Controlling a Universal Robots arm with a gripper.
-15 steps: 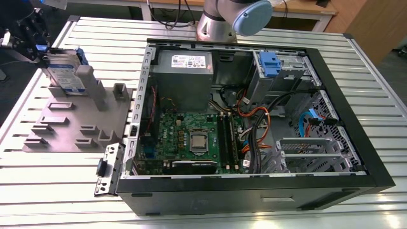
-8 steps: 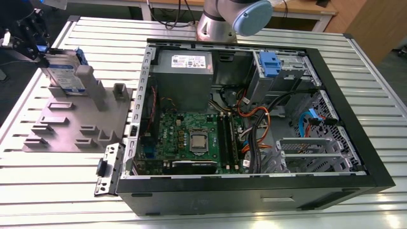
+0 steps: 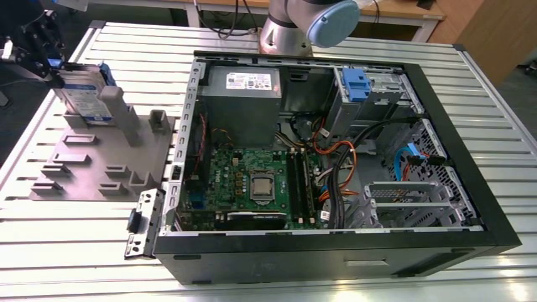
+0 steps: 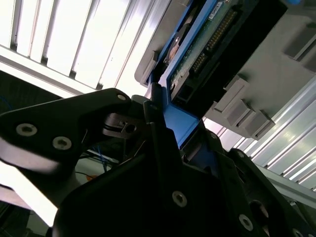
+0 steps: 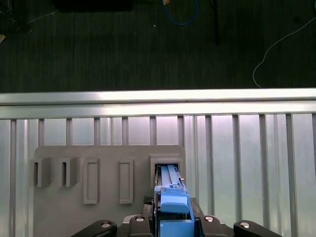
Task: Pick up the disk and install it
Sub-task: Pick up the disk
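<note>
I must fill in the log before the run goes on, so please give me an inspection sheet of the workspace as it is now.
Surface: slatted metal table, carrying a grey fixture plate and an open computer case.
Job's things: the disk stands upright in a slot of the fixture plate, outside the case.
Clutter: a metal bracket beside the case's near corner, at the exterior view's left.
Grippers: the gripper is at the disk's upper end.
Cables: orange and black cables inside the case; a blue cable on the floor, in the first wrist view.
Surroundings: dark floor beyond the table edge; arm base at the case's far side.
</note>
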